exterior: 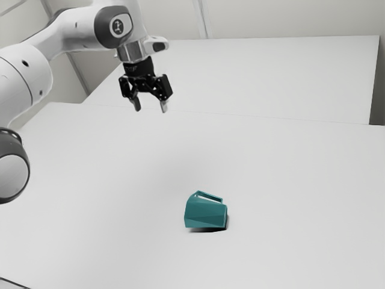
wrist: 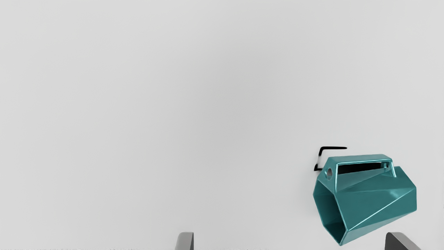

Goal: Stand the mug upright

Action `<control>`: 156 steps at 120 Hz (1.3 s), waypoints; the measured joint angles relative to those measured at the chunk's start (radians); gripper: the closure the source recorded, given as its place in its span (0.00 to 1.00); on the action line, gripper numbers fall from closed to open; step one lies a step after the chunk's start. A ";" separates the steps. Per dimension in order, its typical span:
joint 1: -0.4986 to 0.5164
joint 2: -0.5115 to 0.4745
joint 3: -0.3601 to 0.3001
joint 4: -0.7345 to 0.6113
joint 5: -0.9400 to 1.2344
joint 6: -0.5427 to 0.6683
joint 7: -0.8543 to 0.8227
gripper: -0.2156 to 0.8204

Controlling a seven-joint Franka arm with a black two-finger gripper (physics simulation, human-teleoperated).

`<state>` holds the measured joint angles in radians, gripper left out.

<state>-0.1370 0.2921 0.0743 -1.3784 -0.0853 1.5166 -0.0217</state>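
Note:
High above the table in the exterior view is my gripper [exterior: 149,106], its two fingers apart with nothing between them. A teal faceted mug [exterior: 206,213] lies on its side on the table, lower and toward the exterior view's right from the gripper. Its handle is on the upper side. In the wrist view the mug [wrist: 376,201] shows its open mouth and its handle loop, close to one of the fingertips of the open gripper [wrist: 289,241]. The mug and the fingers are apart.
The white table [exterior: 114,198] spreads widely around the mug. Behind it stands a pale raised panel or surface [exterior: 271,78]. A dark angular shadow mark [wrist: 333,148] lies on the table beside the mug's handle.

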 joint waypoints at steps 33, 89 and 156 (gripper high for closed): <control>0.144 -0.208 -0.015 -0.470 -0.266 0.211 0.137 0.21; 0.169 -0.170 -0.002 -0.768 -0.742 0.384 0.492 0.21; 0.106 -0.210 -0.059 -0.946 -0.973 0.524 0.858 0.21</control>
<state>-0.0310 0.0825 0.0157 -2.3245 -1.0579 2.0402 0.8359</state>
